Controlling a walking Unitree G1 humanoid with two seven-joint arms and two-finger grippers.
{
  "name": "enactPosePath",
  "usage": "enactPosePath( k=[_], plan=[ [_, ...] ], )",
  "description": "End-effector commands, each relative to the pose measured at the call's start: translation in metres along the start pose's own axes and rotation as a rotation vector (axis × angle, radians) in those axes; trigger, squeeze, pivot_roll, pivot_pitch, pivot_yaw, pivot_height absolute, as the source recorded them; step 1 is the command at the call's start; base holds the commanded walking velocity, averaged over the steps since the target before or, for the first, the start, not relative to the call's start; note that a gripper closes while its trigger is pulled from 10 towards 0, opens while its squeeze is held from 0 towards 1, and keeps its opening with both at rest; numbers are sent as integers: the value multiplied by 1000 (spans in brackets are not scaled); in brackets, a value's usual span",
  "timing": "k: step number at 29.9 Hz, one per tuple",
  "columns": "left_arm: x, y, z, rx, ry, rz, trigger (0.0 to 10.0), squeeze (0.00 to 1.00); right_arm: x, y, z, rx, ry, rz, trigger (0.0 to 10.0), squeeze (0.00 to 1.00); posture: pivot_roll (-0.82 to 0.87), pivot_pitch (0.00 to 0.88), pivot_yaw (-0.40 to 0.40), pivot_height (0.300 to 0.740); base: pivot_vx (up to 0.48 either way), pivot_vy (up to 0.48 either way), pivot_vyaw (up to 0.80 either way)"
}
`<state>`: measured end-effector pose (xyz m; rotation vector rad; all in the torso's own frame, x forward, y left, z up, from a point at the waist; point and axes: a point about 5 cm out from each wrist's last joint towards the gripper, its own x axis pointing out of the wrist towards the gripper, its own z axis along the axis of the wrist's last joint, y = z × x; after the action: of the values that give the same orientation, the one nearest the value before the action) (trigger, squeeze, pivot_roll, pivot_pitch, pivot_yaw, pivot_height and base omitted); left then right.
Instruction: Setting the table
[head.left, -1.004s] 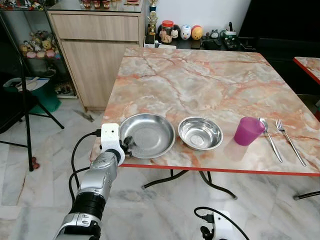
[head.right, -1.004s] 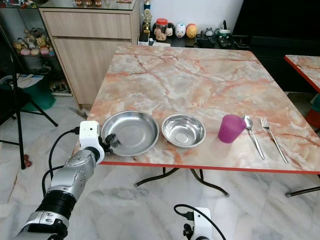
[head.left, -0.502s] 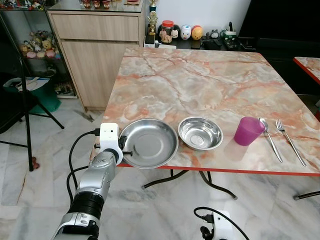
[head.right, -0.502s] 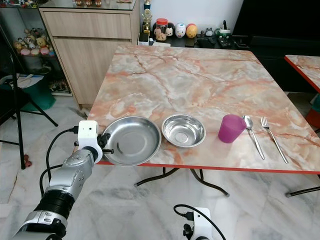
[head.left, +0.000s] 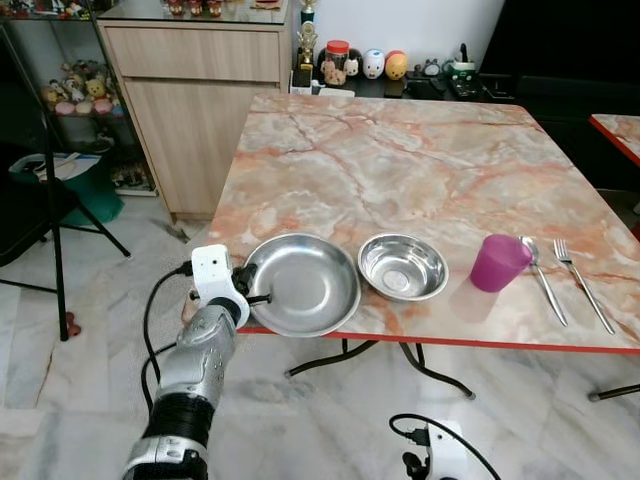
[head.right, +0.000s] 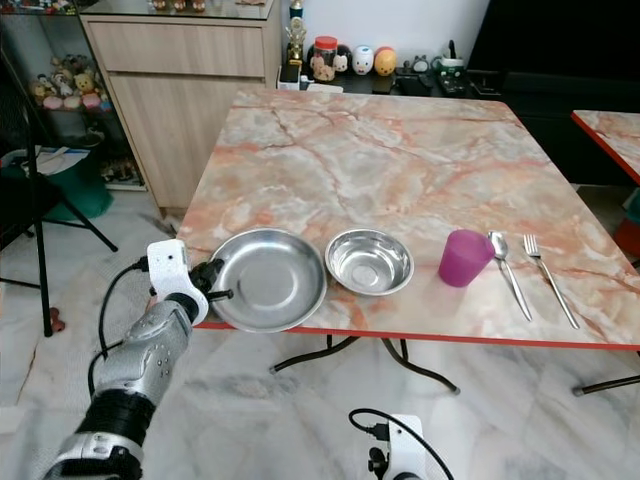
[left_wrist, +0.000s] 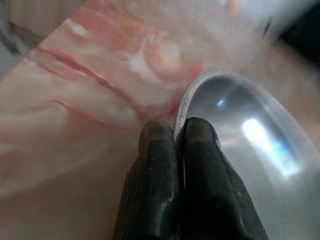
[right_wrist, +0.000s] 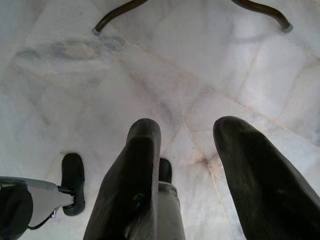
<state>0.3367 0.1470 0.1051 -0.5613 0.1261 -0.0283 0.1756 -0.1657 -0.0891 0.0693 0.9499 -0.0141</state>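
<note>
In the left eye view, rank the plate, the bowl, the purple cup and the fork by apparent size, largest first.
1. Plate, pinched at its rim by the left gripper.
2. Bowl.
3. Purple cup and fork: unsure, since the fork is longer but far thinner.

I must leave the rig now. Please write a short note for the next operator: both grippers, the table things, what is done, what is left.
Left gripper: jaws shut on the rim of the steel plate, which overhangs the table front edge.
Right gripper: open, hanging idle above the floor.
On the table, in a row: steel bowl, purple cup, spoon, fork.
Left to do: lift the plate off the table.
</note>
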Motion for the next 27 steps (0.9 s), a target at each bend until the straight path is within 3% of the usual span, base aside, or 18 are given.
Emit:
enactPosePath(
  k=[1, 5, 15, 20, 27],
  plan=[
    [-2, 0, 11, -86, -69, -17, 10000, 0, 0, -3, 1, -11, 2, -4, 10000, 0, 156, 0, -78, 740, 0, 0, 0],
    [-4, 6, 14, -220, -118, -1, 10000, 0, 0, -4, 1, -10, 4, -5, 10000, 0, 153, 0, -84, 740, 0, 0, 0],
    [-4, 7, 31, -395, -237, 10, 10000, 0, 0, -5, 1, -10, 3, -9, 10000, 0, 149, 0, -91, 740, 0, 0, 0],
    [-9, -26, 63, -356, -381, -176, 10000, 0, -1, -6, 1, 8, -5, -14, 10000, 0, 145, 0, -92, 740, 0, 0, 0],
    [-14, -43, 82, -299, -446, -257, 10000, 0, -1, -6, 1, 25, -13, -19, 10000, 0, 146, 0, -95, 740, 0, -34, 0]
  ],
)
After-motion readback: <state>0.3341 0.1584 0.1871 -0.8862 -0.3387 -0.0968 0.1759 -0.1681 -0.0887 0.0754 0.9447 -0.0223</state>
